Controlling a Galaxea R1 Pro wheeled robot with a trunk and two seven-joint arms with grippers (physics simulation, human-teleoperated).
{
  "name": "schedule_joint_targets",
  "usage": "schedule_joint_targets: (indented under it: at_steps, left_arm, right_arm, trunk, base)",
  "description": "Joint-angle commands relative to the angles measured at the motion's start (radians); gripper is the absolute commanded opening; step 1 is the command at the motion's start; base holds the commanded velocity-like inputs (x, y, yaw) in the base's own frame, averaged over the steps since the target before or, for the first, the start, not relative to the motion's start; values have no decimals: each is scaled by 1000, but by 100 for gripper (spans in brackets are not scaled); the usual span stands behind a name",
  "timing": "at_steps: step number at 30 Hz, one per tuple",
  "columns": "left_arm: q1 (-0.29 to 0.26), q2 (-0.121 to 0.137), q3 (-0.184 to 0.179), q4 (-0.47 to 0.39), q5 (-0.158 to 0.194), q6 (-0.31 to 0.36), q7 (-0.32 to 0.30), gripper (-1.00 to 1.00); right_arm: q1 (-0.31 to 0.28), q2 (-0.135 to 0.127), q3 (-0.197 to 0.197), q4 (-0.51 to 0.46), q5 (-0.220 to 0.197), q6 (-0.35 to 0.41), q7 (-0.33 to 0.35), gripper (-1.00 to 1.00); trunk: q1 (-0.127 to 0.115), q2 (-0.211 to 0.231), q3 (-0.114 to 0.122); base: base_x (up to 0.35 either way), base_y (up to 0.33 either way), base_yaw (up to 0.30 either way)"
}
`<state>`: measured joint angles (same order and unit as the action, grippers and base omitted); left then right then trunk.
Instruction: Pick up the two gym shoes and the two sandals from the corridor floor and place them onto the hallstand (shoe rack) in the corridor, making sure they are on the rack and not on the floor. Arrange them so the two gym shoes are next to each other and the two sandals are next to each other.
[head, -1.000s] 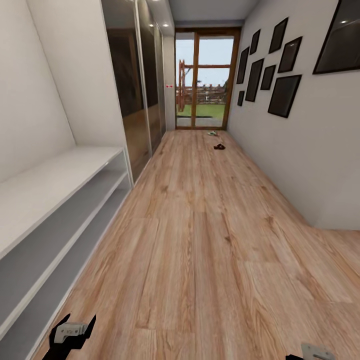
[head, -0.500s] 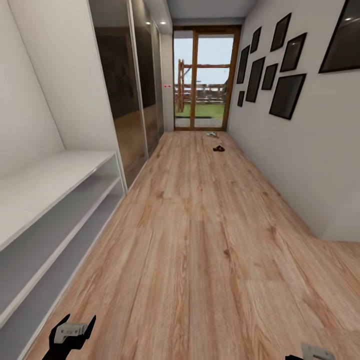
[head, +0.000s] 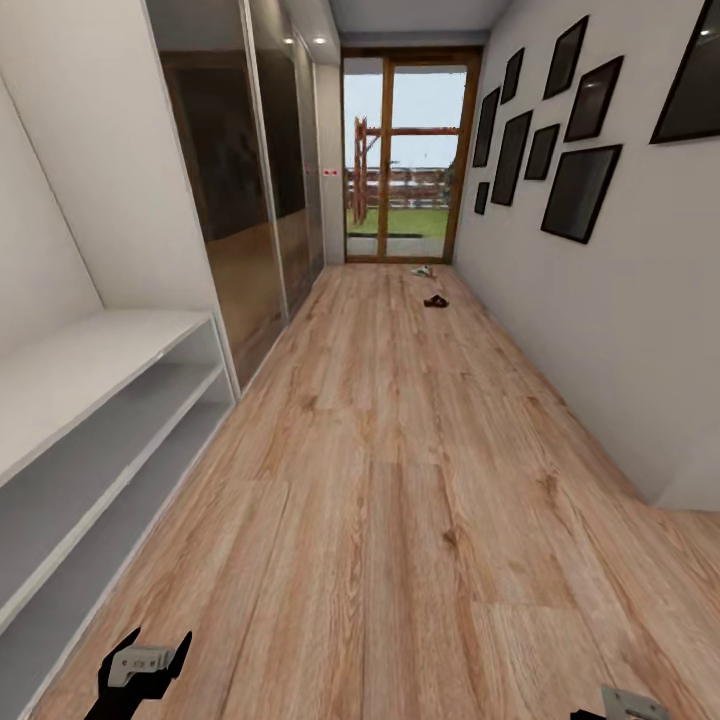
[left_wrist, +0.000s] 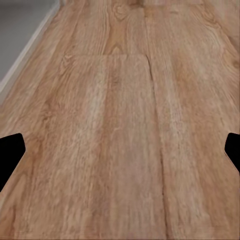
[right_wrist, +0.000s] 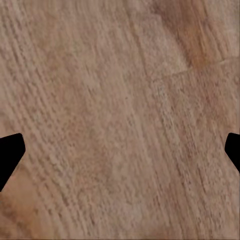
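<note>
At frame left the hallstand (head: 90, 400) has slid outward as the shoes (head: 434, 300) are approached; both pincers (left_wrist: 120, 150) (right_wrist: 120, 150) are spread, empty.

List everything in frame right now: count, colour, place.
corridor floor: 1, light brown wood planks, runs to the far door.
hallstand: 1, pale grey-white, left side, shelves bare.
mirrored sliding doors: dark, left wall beyond the hallstand.
glass door: 1, brown frame, far end.
picture frames: about eight, black, right wall.
gym shoe: pale, on the floor near the door, too small to count.
sandal: dark brown, floor, just nearer than the shoe.
left gripper: black, open, over floor.
right gripper: black, open, over floor.
</note>
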<state>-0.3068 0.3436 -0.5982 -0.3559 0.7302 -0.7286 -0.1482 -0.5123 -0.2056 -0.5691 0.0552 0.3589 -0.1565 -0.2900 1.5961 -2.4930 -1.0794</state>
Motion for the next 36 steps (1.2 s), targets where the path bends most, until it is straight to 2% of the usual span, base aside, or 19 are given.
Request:
schedule_joint_targets:
  at_steps: [1,36]
  left_arm:
    - [0,0,0,0,0,0,0,100]
    - [0,0,-2,0,0,0,1,100]
  right_arm:
    - [0,0,0,0,0,0,0,100]
    - [1,1,0,0,0,0,3,100]
  trunk:
    - [0,0,0]
    - [0,0,0]
  base:
    - [338,-128,0]
    - [338,-128,0]
